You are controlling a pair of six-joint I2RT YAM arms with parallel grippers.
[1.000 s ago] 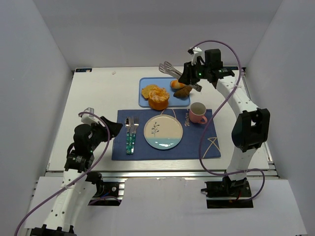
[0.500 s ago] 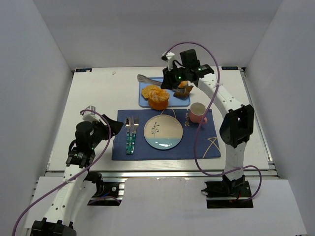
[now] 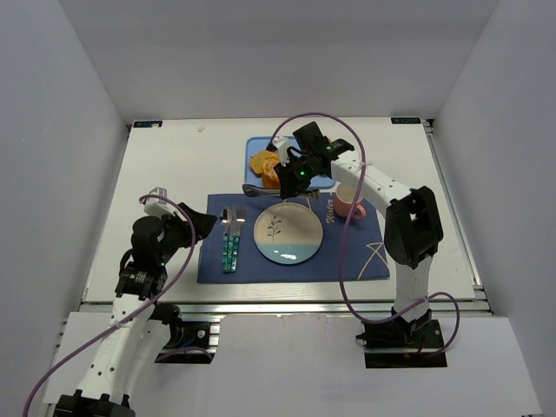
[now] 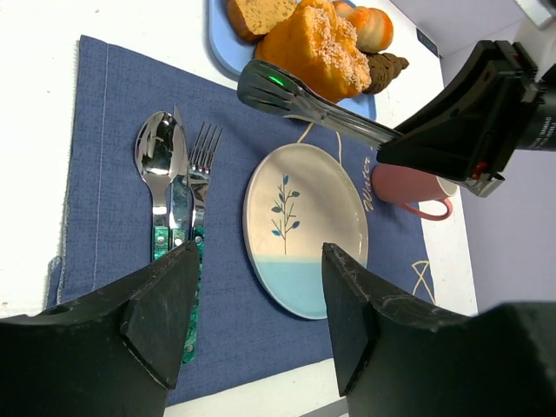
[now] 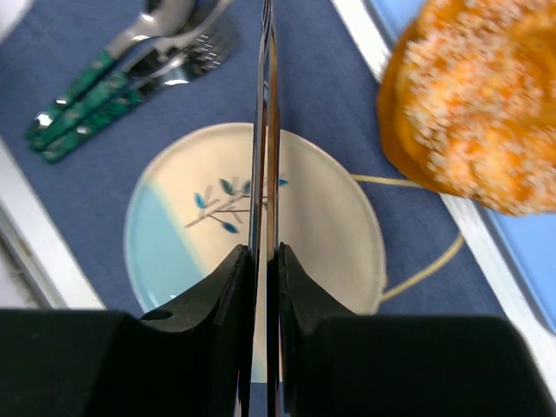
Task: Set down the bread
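The bread (image 4: 254,12) is a golden-brown slice on the blue tray (image 4: 224,54), at its left end, next to the orange ring cake (image 4: 317,48); only part of it shows, at the top edge of the left wrist view. My right gripper (image 3: 294,174) (image 5: 265,254) is shut on metal tongs (image 3: 259,188) (image 4: 304,100) (image 5: 265,130). The tongs are closed and empty, and reach over the placemat's far edge, just beyond the plate (image 3: 300,248) (image 5: 334,217). My left gripper (image 3: 204,226) (image 4: 261,261) is open and empty above the left edge of the placemat.
A blue placemat (image 3: 347,252) carries the plate, a spoon, knife and fork (image 3: 230,239) (image 4: 174,191) and a pink mug (image 3: 350,201) (image 4: 408,187). A glazed roll (image 4: 373,26) and a dark pastry (image 4: 387,69) lie on the tray's right end.
My right arm has swung left and nearer with the tongs, from behind the tray's right end to the tray's front edge, just beyond the plate. The left arm has barely moved.
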